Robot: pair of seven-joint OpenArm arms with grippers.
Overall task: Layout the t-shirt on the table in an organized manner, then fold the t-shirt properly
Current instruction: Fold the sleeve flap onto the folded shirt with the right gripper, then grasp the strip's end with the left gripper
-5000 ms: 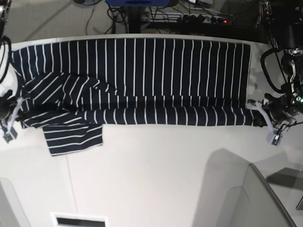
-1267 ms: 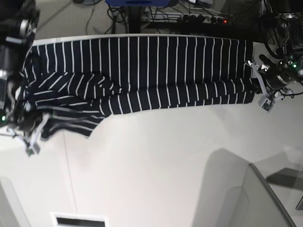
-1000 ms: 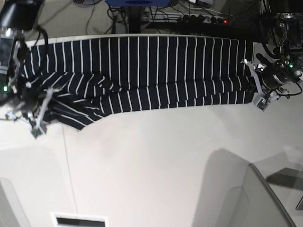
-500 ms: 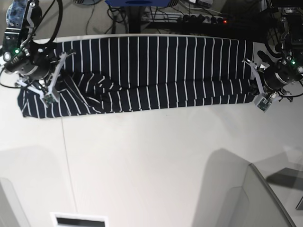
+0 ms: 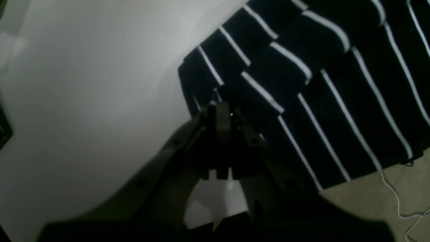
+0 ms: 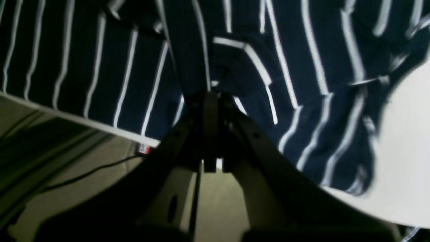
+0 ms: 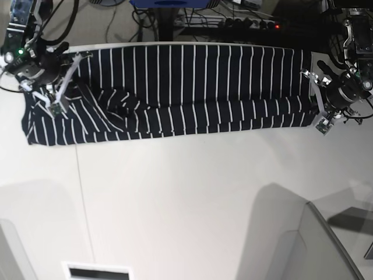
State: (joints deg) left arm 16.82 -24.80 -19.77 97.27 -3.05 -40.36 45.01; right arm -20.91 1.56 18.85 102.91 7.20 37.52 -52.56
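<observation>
Both end effectors pinch t-shirt (image 7: 186, 90) ends; long axis runs left-right along table (image 7: 192, 198) far edge.

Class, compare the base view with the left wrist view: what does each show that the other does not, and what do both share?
Only the base view shows the whole t-shirt as a long folded band, plus the right end effector over its other end. Only the left wrist view shows, close up, the left end effector shut on the cloth's corner, with floor and cable past the edge. Both show the striped t-shirt, the white table and the left end effector.
</observation>
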